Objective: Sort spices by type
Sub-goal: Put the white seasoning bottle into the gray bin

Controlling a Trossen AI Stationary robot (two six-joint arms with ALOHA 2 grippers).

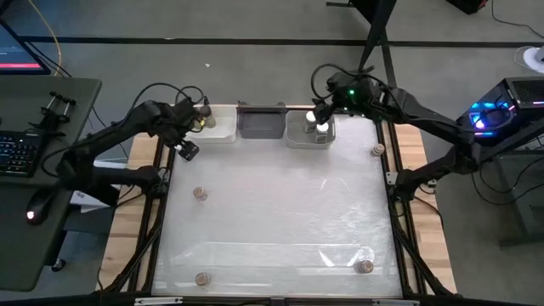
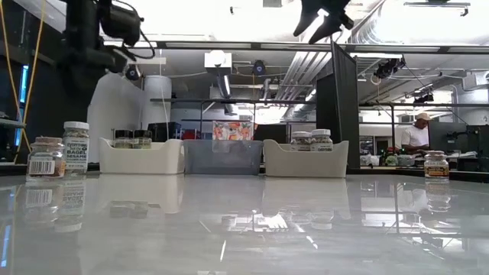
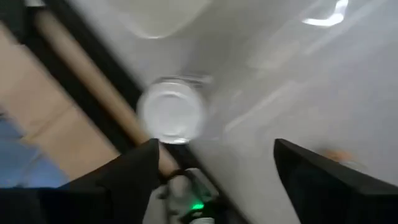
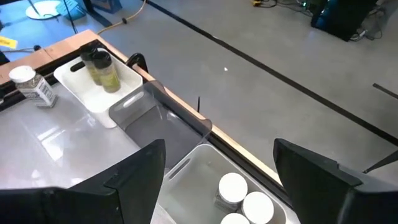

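Note:
A white-capped spice jar stands upright on the table by its left edge, left of the white bin; it also shows in the right wrist view and the low view. My left gripper hangs open just above it, pointing down, and touches nothing. My right gripper is open in the air over the right-hand bin, which holds white-capped jars. Dark-capped jars stand in the white bin. Cork-capped jars stand loose on the table.
A grey bin sits between the two pale bins along the far edge. Loose jars stand near the front left, the front right and the right edge. The middle of the table is bare glossy sheet.

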